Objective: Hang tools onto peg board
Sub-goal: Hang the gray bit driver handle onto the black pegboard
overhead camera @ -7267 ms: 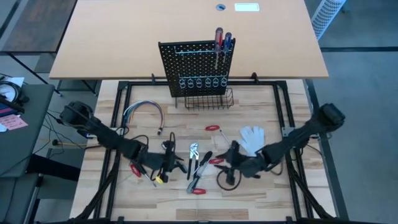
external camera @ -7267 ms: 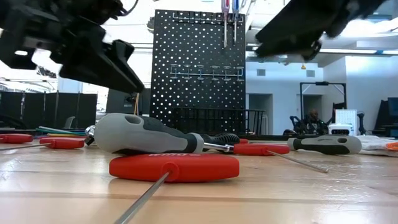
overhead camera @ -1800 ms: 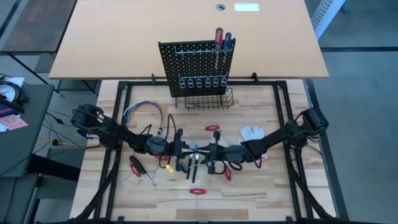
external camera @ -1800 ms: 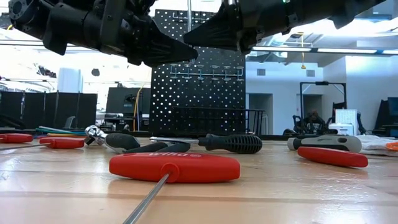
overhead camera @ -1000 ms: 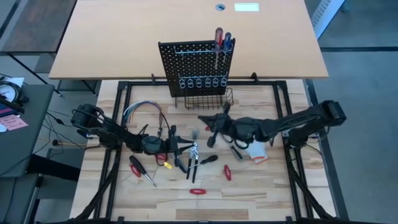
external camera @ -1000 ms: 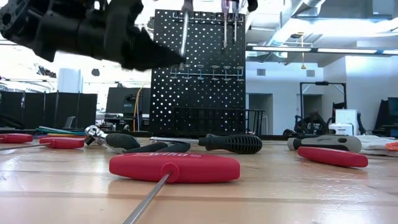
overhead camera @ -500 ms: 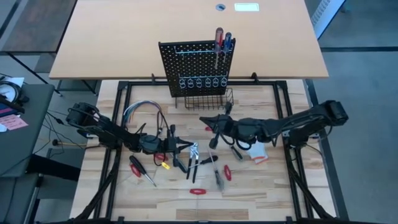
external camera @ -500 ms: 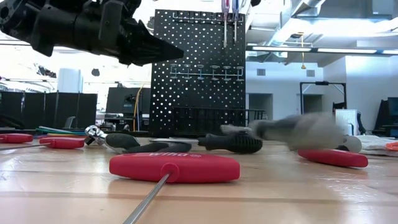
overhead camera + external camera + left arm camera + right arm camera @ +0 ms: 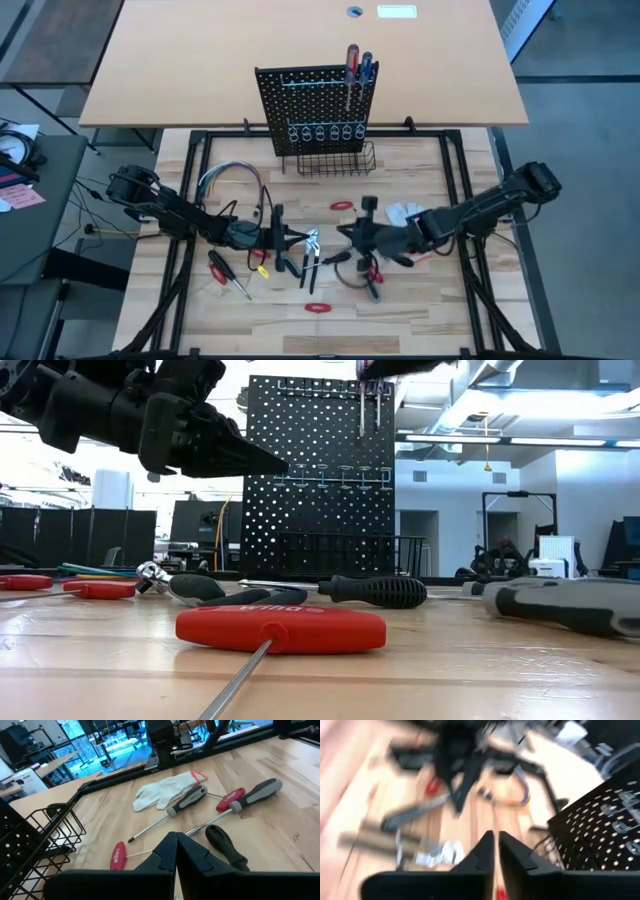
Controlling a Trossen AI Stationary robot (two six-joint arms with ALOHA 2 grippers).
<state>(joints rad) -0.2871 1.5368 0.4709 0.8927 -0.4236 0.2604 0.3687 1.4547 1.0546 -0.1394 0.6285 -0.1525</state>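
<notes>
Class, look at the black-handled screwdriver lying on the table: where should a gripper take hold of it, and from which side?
Grip the black-handled screwdriver across its thick handle, coming straight down from above. It lies flat on the table with its thin shaft pointing sideways, and the ribbed handle looks like the widest, steadiest part to pinch.

right pincer (image 9: 494, 851) closed, peg board (image 9: 600, 827), blurred tools (image 9: 420, 812)

The right gripper (image 9: 343, 235) has dropped the grey-handled screwdriver (image 9: 575, 603) onto the table.
</notes>
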